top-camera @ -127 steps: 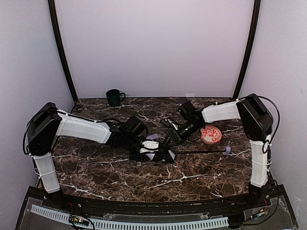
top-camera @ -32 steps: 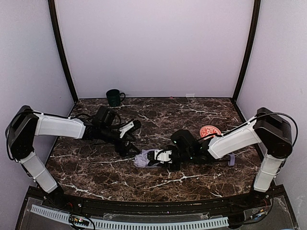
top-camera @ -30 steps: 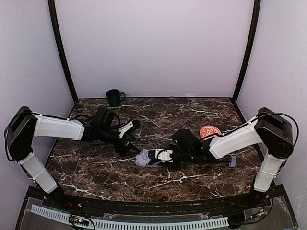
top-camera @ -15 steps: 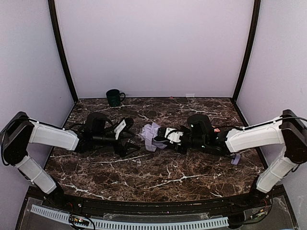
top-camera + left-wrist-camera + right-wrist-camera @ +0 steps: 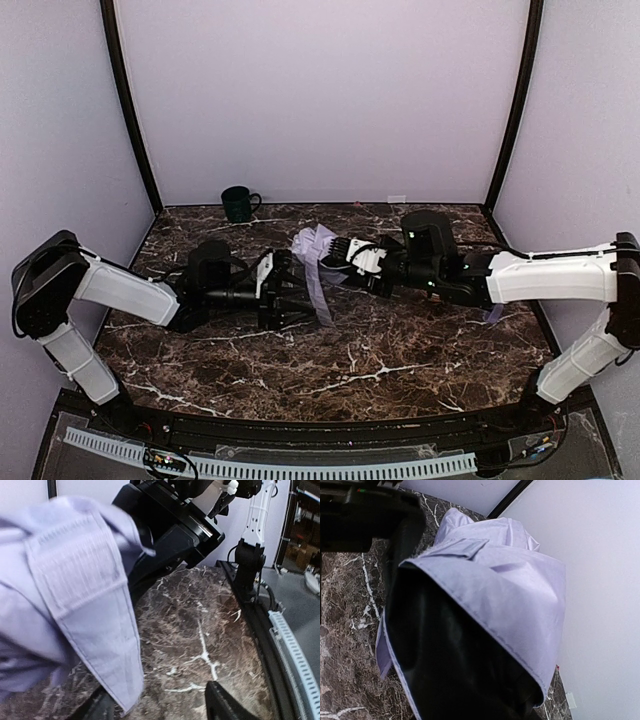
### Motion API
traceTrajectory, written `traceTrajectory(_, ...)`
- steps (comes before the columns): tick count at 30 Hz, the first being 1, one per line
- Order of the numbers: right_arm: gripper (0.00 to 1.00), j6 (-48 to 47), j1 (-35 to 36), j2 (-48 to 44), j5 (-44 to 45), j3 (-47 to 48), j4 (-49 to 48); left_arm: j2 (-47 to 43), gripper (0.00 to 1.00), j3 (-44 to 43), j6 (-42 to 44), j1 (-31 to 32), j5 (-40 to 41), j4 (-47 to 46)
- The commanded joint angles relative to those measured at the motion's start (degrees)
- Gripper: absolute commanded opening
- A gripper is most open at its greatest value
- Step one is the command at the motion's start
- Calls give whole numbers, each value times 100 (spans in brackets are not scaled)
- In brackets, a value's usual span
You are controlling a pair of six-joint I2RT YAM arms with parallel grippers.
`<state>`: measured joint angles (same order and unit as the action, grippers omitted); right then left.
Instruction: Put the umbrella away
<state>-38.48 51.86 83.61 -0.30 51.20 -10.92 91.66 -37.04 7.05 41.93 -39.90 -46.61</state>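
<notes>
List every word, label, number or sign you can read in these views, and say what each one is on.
No text can be read in any view.
Umbrella: plain lavender fabric and strap, no print visible.
Green mug: no marking visible.
Small white tag: too small to read.

The umbrella (image 5: 312, 265) hangs between the left gripper (image 5: 297, 298) and right gripper (image 5: 330, 258), blocking the middle of the tabletop (image 5: 330, 385). A mug (image 5: 237, 203) stands back left. The near strip lies open.
</notes>
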Motion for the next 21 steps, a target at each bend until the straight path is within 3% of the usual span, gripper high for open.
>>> traceTrajectory(1,0,168,-50,-338,-184,323,-358,154,58,-1,-125,131,87,-560)
traceTrajectory(8,0,404,-106,-517,-458,416,-390,123,59,-15,32,131,323,-533)
traceTrajectory(16,0,673,-175,-793,-850,414,-503,371,59,-144,-200,137,-126,-716)
traceTrajectory(18,0,668,-184,-845,-945,409,-463,382,47,-161,-247,136,-208,-732)
traceTrajectory(21,0,754,-277,-932,-1098,411,-432,344,15,-114,-224,140,-466,-718)
